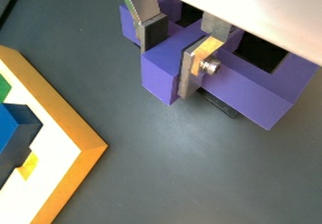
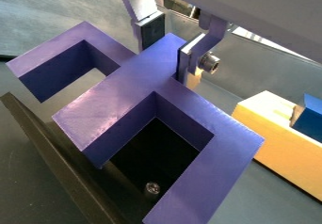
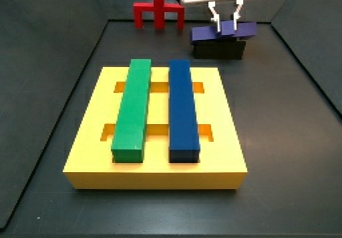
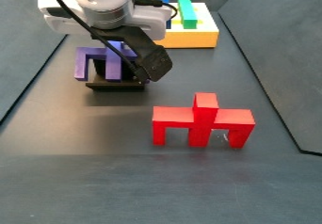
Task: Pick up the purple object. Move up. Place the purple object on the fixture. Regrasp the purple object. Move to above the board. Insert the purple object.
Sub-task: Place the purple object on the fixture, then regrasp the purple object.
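The purple object [image 1: 251, 88] is a block with square pockets and a middle bar. It rests on the dark fixture [image 3: 221, 51] at the back of the floor, seen in both side views [image 4: 105, 64]. My gripper [image 1: 174, 44] stands over it with one finger on each side of the middle bar. The silver finger [image 2: 191, 63] lies flat against the bar's side, and the dark pad [image 2: 149, 30] meets its other side. The jaws look shut on the bar. The fixture's edge shows under the block [image 2: 51, 148].
The yellow board [image 3: 94, 132] holds a green bar [image 3: 131, 107] and a blue bar [image 3: 183, 107], with its corner near the block in a wrist view [image 1: 75, 124]. A red piece [image 4: 201, 124] stands apart on the floor. Raised walls edge the dark floor.
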